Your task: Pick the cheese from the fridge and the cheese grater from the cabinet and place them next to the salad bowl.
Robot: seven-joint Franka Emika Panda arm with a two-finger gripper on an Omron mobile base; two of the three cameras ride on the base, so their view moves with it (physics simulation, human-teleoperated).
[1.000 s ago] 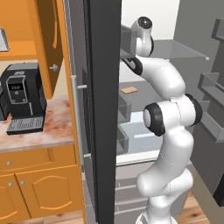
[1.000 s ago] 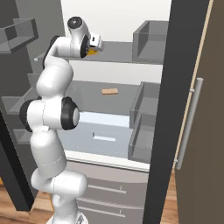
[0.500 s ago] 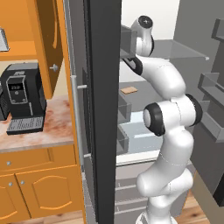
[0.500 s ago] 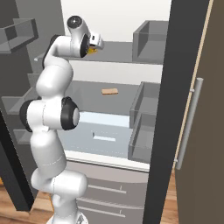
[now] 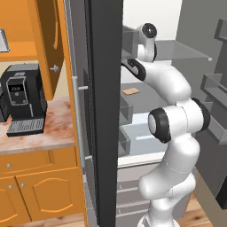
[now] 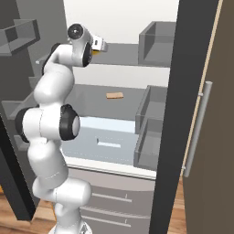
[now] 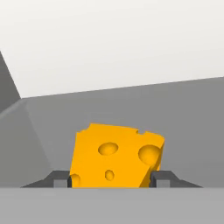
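The cheese (image 7: 116, 156), a yellow-orange wedge with holes, sits on the grey upper shelf of the open fridge (image 6: 128, 50). My gripper (image 7: 111, 180) reaches straight at it, and its two dark fingertips (image 7: 59, 179) press against the wedge's left and right sides, shut on it. From the right base view, the gripper (image 6: 98, 45) is at the upper shelf's level with an orange sliver of cheese (image 6: 93, 50) at the hand. The salad bowl is out of view.
A small tan item (image 6: 114, 95) lies on the middle fridge shelf. Grey door bins (image 6: 153, 123) hang to the right. The thick black-edged fridge door (image 5: 104, 111) stands on the arm's left, and beyond it is a black coffee machine (image 5: 22, 104) on a marbled counter (image 5: 48, 133).
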